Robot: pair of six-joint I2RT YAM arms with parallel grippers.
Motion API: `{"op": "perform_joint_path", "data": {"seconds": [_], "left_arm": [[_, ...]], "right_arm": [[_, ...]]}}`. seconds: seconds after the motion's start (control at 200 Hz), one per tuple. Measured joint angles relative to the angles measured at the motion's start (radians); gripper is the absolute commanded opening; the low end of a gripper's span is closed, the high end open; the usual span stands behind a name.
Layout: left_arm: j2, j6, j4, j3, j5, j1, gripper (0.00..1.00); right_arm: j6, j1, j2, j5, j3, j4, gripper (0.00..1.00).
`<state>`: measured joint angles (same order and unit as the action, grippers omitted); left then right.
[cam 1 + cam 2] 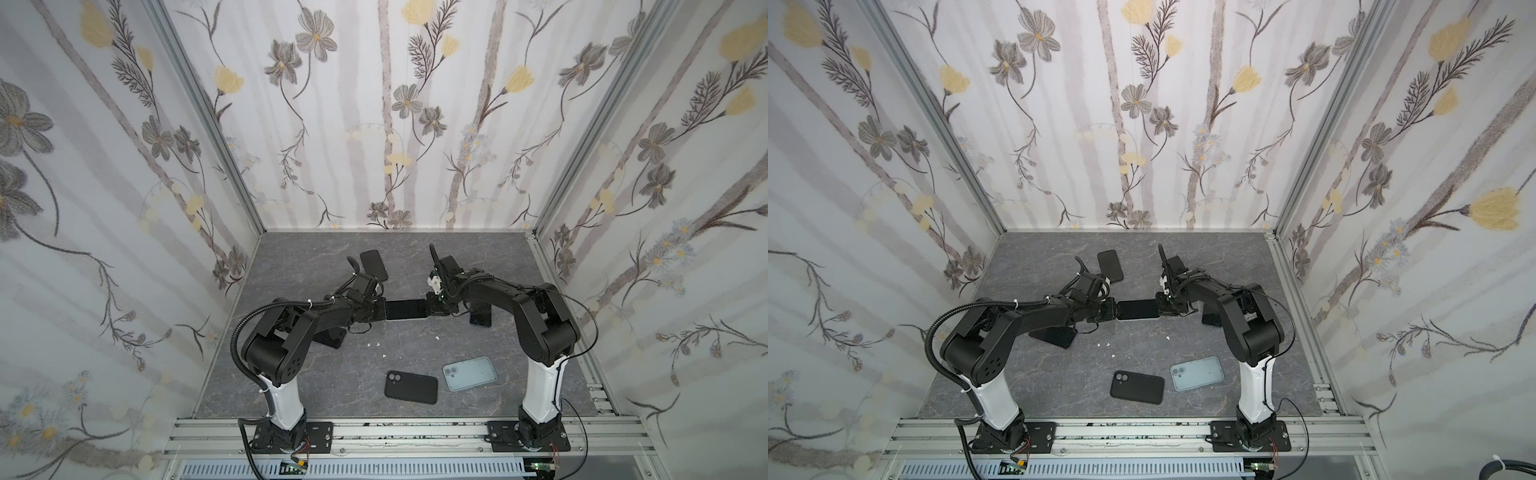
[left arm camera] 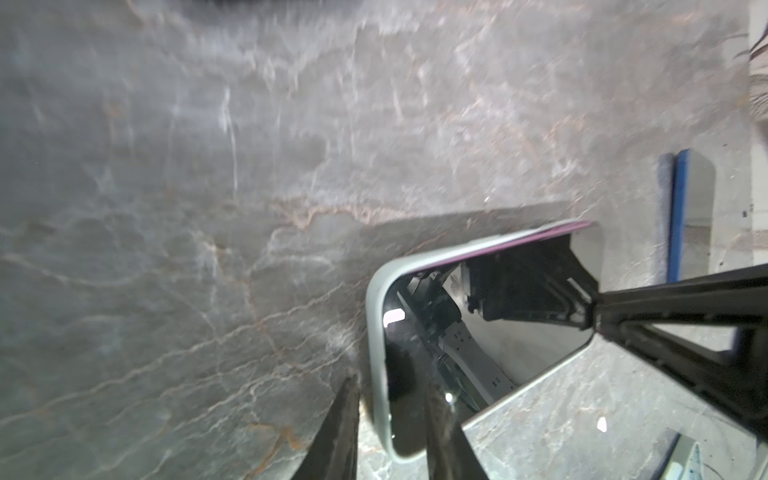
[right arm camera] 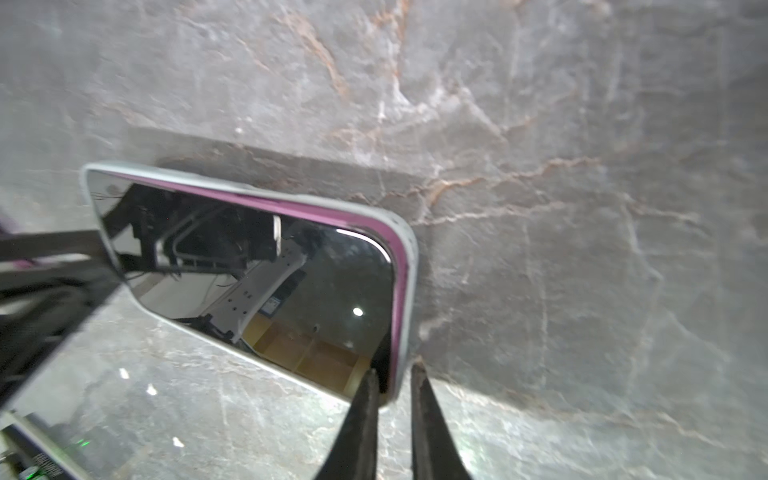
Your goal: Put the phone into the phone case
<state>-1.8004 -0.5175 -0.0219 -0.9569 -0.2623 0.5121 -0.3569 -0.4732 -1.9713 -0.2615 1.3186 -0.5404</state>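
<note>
Watch the L gripper (image 2: 392,395) end first. It's not a grip you can count on: its tips are part open at the corner of the phone's short end, so the table carries the phone. If that pinch slips or the arm jerks, the phone pivots down onto the table (image 3: 582,124) below; judging by the shadow under it, it's lifted clear.

Mid-span, a pink rim (image 3: 257,205) of the phone shows along one long side and round the corner at the R end, inside the grey case (image 3: 409,266) lip. I read that as not fully seated there. Twist or pull the ends apart and the phone could pop back out.

At the R end, the R gripper (image 3: 395,370) tips sit at the very corner. Any push from there lands off-centre and may skew phone vs case instead of snapping it in. If it lets go w/o the L side firm, the phone just stays on the table.

Grippers:
- **L:** jaws part open at the corner of the cased phone's short end, one finger over the screen and the other just outside the case.
- **R:** jaws narrow, straddling the opposite short end at its corner, both tips right at the case. Can't tell if they're pinching or just off it.

The phone sits betw. the two grippers, screen up, in the case, on the table.
</note>
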Motion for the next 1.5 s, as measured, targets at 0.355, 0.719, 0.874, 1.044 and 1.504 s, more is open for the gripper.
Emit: {"op": "perform_joint_path", "data": {"seconds": [0.355,0.719,0.874,1.044,1.504], "left_arm": [[0.046,0.032,0.078,-0.14,0.026,-0.027,0.29],[0.014,0.072,0.161,-0.203,0.034,-0.034,0.3],[-0.004,0.092,0.184,-0.215,0.027,-0.037,0.31],[-0.029,0.095,0.205,-0.215,0.003,-0.039,0.32],[-0.085,0.111,0.229,-0.231,-0.019,-0.039,0.29]], "right_arm": [[0.035,0.003,0.019,0.09,0.206,-0.079,0.24],[0.098,0.015,-0.063,0.101,0.373,-0.106,0.21],[0.108,0.018,-0.093,0.091,0.393,-0.122,0.21],[0.117,0.021,-0.122,0.084,0.409,-0.15,0.22],[0.149,0.021,-0.136,0.012,0.411,-0.206,0.17]]}}
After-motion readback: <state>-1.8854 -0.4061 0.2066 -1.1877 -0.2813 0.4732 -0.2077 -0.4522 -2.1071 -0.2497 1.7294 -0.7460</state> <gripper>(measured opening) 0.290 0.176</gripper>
